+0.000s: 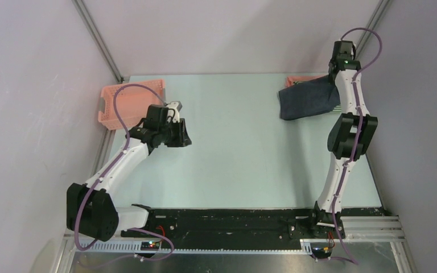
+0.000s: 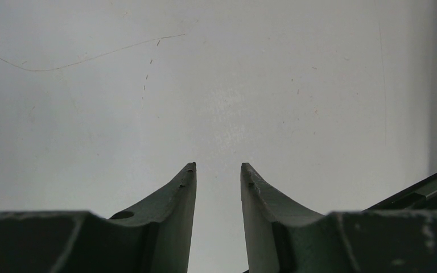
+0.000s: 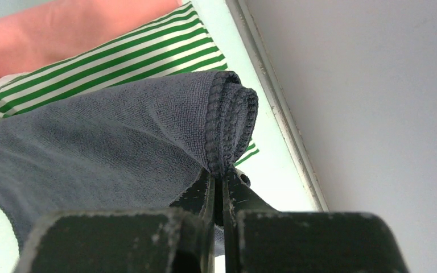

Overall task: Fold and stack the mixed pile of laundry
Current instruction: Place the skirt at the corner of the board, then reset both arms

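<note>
The mixed laundry pile [image 1: 307, 96] lay at the far right corner of the table [image 1: 233, 148], close to the right-hand wall. We identified three pieces of cloth in it. The salmon-pink shirt [image 3: 62, 31] lay farthest from the right wrist camera. The green-and-white striped garment [image 3: 119, 57] lay flat just beside it, touching it along one edge. The dark navy-grey garment [image 3: 102, 131] covered the near part of the striped one. The right gripper [image 3: 219, 182] had its jaws pressed together on a bunched, hemmed edge of the dark navy-grey garment, and the folded hem stood up just above the fingertips. From the top view we observed this cloth spreading leftward from the right arm across the pale table surface. We could not tell how much of it rested on the table. The left gripper [image 2: 218, 168] was positioned over bare table on the left side, well apart from the pile. Its jaws stood partly spread with a clear gap, and nothing was between them. A rigid pink lattice basket [image 1: 128, 105] sat at the far left corner of the table, near the left arm and apart from the left gripper.
</note>
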`<act>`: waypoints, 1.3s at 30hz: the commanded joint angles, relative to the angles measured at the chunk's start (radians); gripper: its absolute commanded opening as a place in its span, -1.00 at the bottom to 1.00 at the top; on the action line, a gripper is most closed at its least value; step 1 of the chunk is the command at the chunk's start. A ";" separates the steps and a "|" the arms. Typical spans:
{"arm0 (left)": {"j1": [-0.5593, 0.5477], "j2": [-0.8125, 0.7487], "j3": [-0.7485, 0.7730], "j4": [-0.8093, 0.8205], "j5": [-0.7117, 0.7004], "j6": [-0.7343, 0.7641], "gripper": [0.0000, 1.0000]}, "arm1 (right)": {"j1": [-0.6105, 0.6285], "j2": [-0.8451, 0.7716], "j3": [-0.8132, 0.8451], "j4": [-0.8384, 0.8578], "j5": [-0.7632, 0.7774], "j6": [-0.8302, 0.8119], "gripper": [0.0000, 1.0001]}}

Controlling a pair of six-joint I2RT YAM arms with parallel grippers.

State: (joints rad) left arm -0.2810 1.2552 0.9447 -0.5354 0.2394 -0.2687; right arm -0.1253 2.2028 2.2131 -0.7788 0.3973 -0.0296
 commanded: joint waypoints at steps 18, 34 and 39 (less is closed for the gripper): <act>0.006 0.000 0.022 0.003 0.012 0.021 -0.15 | -0.131 0.026 -0.060 0.193 -0.078 0.021 0.12; 0.006 -0.159 0.148 0.006 0.012 0.011 0.98 | 0.017 -0.608 -0.563 0.031 -0.230 0.234 0.99; 0.005 -0.237 0.137 0.042 0.040 0.026 0.99 | 0.093 -0.907 -0.777 0.038 -0.382 0.330 0.99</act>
State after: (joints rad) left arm -0.2798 1.0882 1.0672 -0.5365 0.2432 -0.2672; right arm -0.0708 1.4914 1.5494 -0.7368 0.1570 0.2070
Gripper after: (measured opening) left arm 0.995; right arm 0.993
